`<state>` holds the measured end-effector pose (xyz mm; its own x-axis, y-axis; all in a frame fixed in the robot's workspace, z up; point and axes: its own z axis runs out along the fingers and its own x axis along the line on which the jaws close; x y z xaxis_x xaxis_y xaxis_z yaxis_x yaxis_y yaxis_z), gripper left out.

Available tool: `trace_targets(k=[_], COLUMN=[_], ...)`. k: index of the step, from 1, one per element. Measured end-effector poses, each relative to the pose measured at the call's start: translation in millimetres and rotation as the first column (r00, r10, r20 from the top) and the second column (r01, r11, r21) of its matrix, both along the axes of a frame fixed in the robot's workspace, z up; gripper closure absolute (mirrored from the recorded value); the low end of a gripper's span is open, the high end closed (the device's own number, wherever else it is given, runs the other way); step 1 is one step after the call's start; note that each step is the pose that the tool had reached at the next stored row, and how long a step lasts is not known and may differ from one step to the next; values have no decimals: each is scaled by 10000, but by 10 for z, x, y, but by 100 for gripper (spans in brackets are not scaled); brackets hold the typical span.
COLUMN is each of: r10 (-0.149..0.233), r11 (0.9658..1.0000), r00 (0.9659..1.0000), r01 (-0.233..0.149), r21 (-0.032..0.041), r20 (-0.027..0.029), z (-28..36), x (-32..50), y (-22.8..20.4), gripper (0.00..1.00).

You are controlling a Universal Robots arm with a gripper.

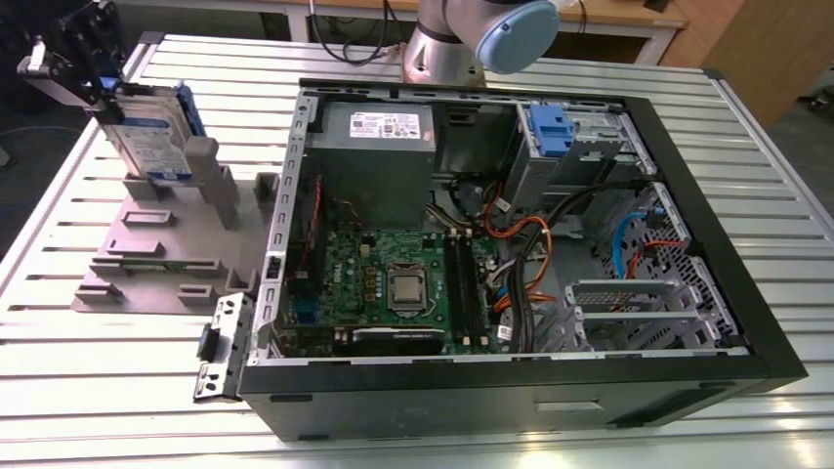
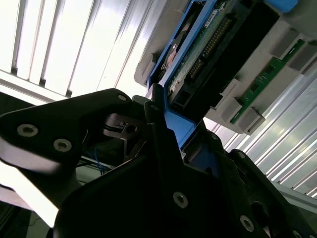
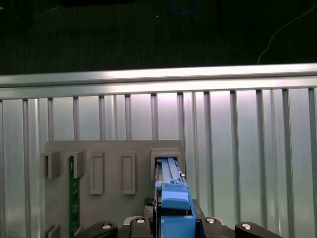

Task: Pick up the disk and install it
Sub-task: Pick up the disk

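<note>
Disk: The disk [image 1: 146, 137] is stood up on its thin edge in a slot of the grey holder [image 1: 137, 259]. It is at the exterior view's left, outside the computer case [image 1: 729, 322].
Why it is stood up: The top edge is left free this way, so it can be reached from above, it is judged.
Gripper: The gripper [image 1: 107, 93] is placed right over the disk, at its top edge.
Jaws: In both wrist views the jaws are seen closed narrow on the disk's blue frame [image 3: 172, 198]. One black finger [image 2: 156, 119] is pressed flat against it.
Why the frame is held: The blue plastic is the part that is gripped. The green board side [image 2: 198, 54] and the label are likely kept from being squeezed that way.
Low end of the disk: In the first wrist view it is seen inside the holder's slot [image 3: 167, 157]. The disk is judged not yet lifted out.
Case: It is laid on its side with the cover off, so the inside can be reached from above.
Blue drive cage: The blue drive cage [image 1: 548, 127] is seen at the far corner of the case, well apart from the disk.
Table: Everything is set on a ribbed metal table [image 1: 104, 391], so it is kept flat and steady.
</note>
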<state>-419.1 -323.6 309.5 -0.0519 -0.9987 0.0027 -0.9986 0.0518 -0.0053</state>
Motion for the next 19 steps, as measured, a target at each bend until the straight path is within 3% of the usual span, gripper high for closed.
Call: trace_targets(k=[19], r10=[0], r11=[10000], r00=[10000], r01=[0], r21=[0], r20=[0], z=[129], x=[0], y=[0], gripper=[64])
